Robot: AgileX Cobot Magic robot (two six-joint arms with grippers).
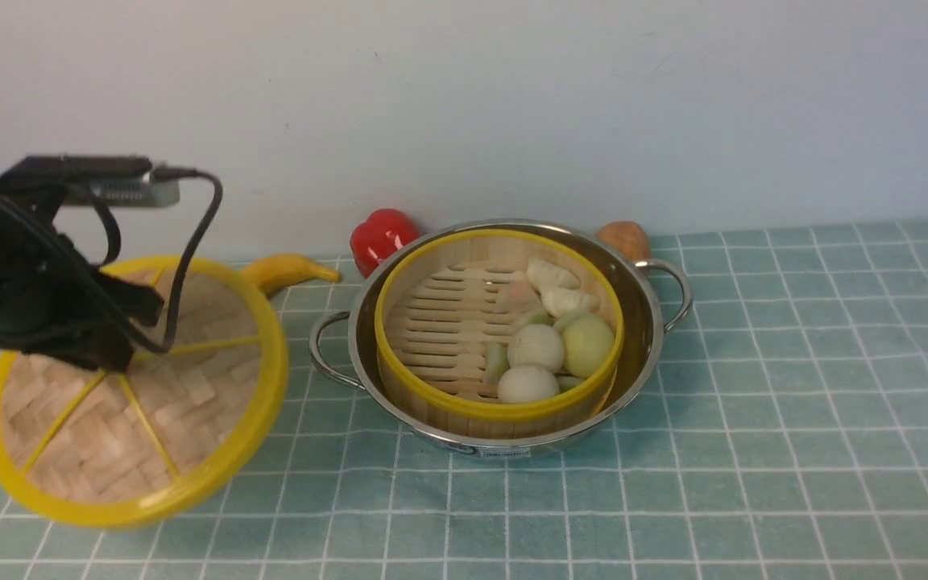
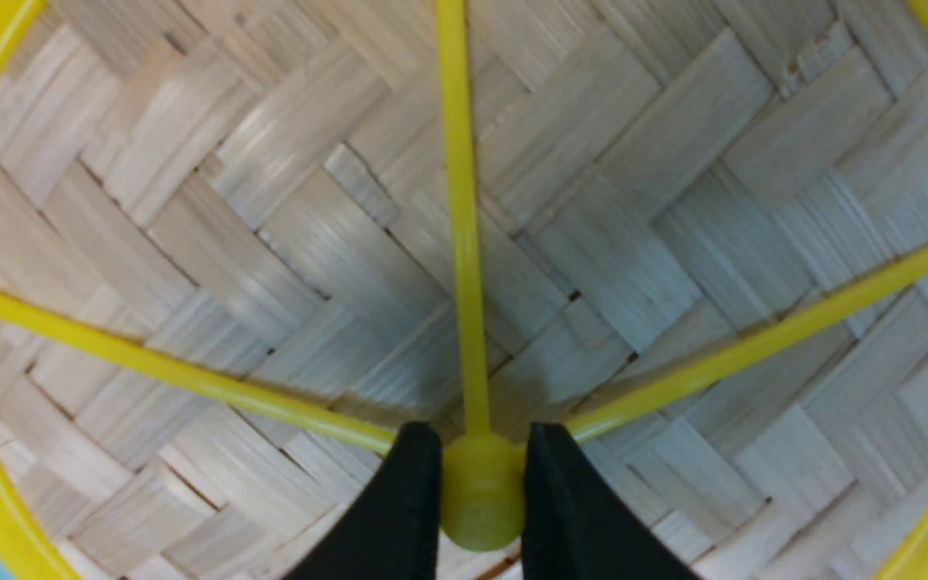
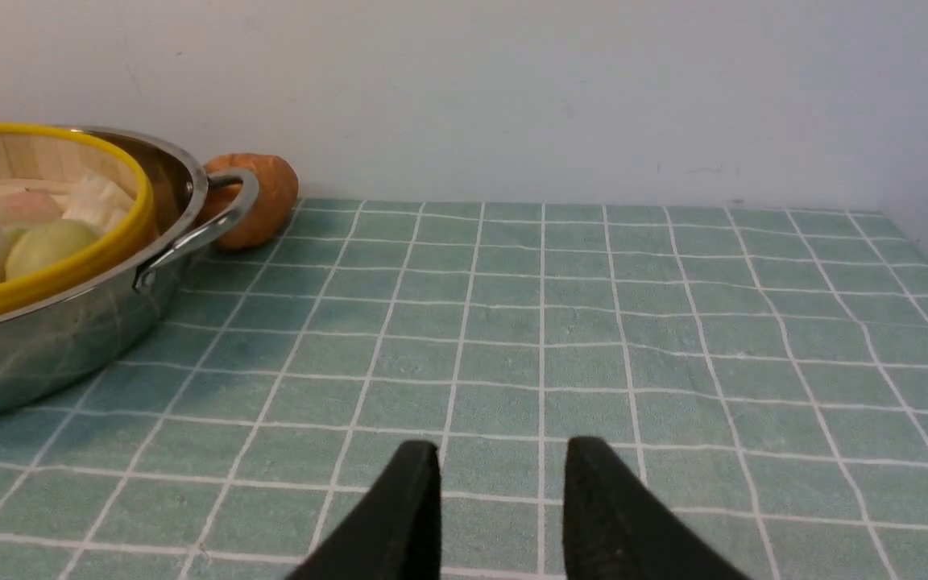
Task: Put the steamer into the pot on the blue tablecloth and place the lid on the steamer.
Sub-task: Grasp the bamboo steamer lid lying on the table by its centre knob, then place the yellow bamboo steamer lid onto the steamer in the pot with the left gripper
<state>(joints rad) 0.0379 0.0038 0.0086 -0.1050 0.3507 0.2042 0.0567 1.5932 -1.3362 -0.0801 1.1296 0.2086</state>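
Around the pot point(image 1: 640, 322), the cloth point(image 1: 794, 387) lies bare from 2 round to 7 o'clock. A red pepper point(image 1: 382, 235) crowds 11 and a brown lump point(image 1: 623, 238) 1, both near the wall point(image 1: 512, 105). A banana point(image 1: 287, 271) lies at 10, and the tilted lid point(image 1: 150, 419) blocks 9. The steamer point(image 1: 432, 322) is uncovered.

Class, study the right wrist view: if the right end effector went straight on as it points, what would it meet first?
Nothing near: the right end effector points over bare tablecloth, so probably the back wall first, depth unclear. The pot sits off to one side.
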